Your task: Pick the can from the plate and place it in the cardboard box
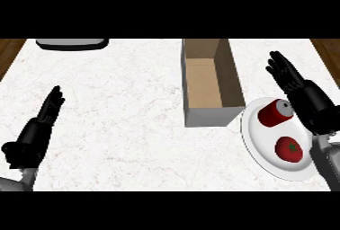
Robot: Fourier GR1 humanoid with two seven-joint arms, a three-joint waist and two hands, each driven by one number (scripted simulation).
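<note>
White marbled counter (119,112) with open brown cardboard box (209,83), red can (274,113) lying beside red tomato (289,149) on round white plate (266,155). Right hand (299,90) above plate's far edge, fingers straight, holding nothing. Left hand (36,130) open, resting at left.

- Can (275,113): red, grey top.
- Plate (259,155): white.
- Tomato (289,149): red, green stem.
- Box (209,81): tan inside, grey outside.
- Counter (119,112): white, faintly veined.
- Hands (36,130) (299,92): black.
</note>
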